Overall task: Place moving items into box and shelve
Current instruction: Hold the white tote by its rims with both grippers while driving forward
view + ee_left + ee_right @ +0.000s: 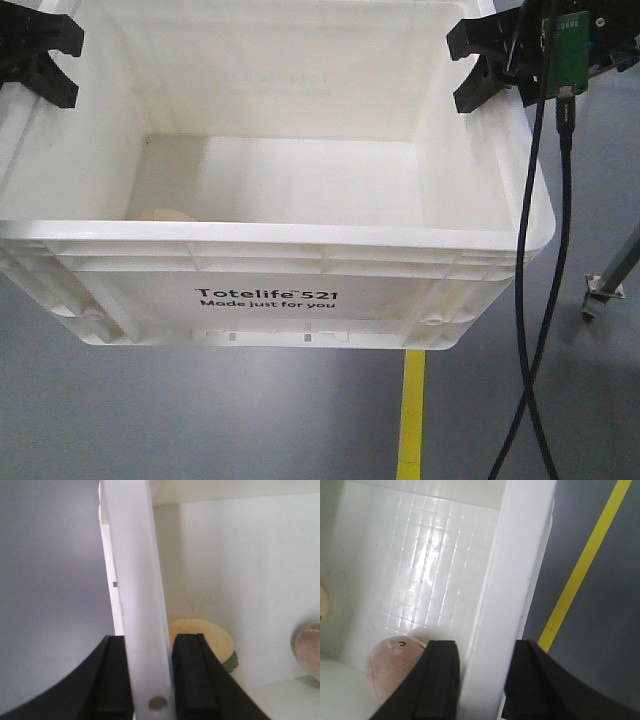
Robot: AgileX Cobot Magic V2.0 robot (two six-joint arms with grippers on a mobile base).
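The white box (300, 235), printed "Totelife 521", fills the front view and hangs above the grey floor. My left gripper (40, 60) is shut on its left rim, and the left wrist view shows the wall (135, 580) pinched between the black fingers of that gripper (148, 680). My right gripper (490, 65) is shut on the right rim; in its wrist view the rim (515, 580) runs up from between that gripper's (485, 680) fingers. Inside lie the moving items: a cream-yellow one (205, 632) (165, 213) and a pinkish-brown one (390, 667) (309, 647).
A yellow floor line (411, 415) (585, 565) runs under the box's right side. Black cables (535, 250) hang from the right arm. A metal stand foot (605, 290) sits at the right edge on the grey floor.
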